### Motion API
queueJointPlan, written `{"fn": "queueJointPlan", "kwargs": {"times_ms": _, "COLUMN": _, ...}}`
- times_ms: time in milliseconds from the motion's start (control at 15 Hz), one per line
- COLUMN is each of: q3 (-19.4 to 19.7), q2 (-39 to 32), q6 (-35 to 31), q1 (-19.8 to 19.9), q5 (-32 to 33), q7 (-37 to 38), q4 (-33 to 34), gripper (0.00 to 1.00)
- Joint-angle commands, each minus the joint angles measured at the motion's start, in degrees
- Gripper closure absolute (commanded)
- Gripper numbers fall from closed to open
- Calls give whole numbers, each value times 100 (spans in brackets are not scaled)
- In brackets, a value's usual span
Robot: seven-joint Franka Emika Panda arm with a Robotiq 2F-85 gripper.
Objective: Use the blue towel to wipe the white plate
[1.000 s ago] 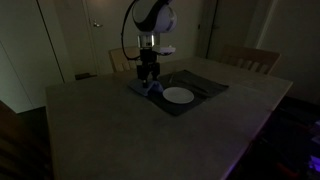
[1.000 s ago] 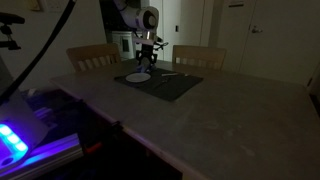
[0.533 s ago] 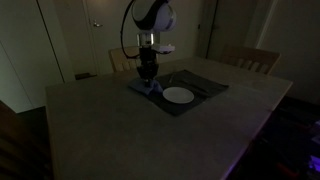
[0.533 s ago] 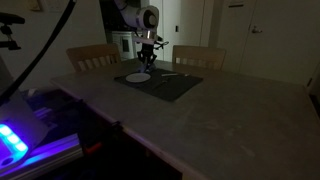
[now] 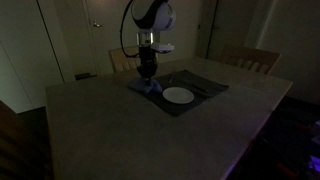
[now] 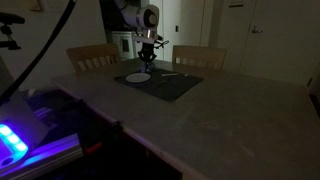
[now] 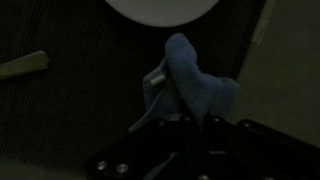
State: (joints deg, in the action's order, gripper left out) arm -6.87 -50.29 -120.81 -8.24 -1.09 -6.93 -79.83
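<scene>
The gripper (image 7: 187, 118) is down at the placemat, its fingers drawn narrow around a bunched fold of the blue towel (image 7: 196, 86). In the wrist view the cloth rises in a crumpled peak straight into the jaws, so it looks pinched, though the fingers themselves are lost in shadow. In an exterior view the gripper (image 5: 147, 81) stands upright over the towel (image 5: 149, 89), which lies at the placemat's corner. The white plate (image 5: 178, 96) sits just beside it on the same mat, not touching the cloth as far as I can see. In the wrist view only the plate's curved edge (image 7: 160, 8) shows, cut off at the top of the picture.

The dark placemat (image 5: 198, 88) lies on a broad pale table (image 5: 120, 130). The pale handle of a utensil (image 7: 24, 65) rests on the mat, its other end out of frame. The arm (image 5: 151, 18) reaches down over the table from above.

Two wooden chairs (image 6: 92, 56) (image 6: 198, 57) are pushed in on the far side, with a closed door (image 5: 98, 30) behind them. A device glowing blue (image 6: 12, 140) sits low in the foreground.

The room is very dim. From the other exterior view the gripper (image 6: 146, 67) is small, and the towel under it can only faintly be made out.
</scene>
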Motion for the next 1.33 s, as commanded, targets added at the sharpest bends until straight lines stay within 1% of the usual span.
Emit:
{"fn": "queueJointPlan", "kwargs": {"times_ms": 0, "q3": -81, "q2": -39, "q6": 23, "q1": 63, "q5": -58, "q7": -75, "q4": 123, "gripper": 98}}
{"fn": "queueJointPlan", "kwargs": {"times_ms": 600, "q3": -131, "q2": 125, "q6": 173, "q1": 145, "q5": -135, "q7": -152, "q4": 76, "gripper": 98}}
{"fn": "queueJointPlan", "kwargs": {"times_ms": 1267, "q3": -93, "q2": 489, "q6": 419, "q1": 71, "q5": -12, "q7": -212, "q4": -223, "gripper": 98}}
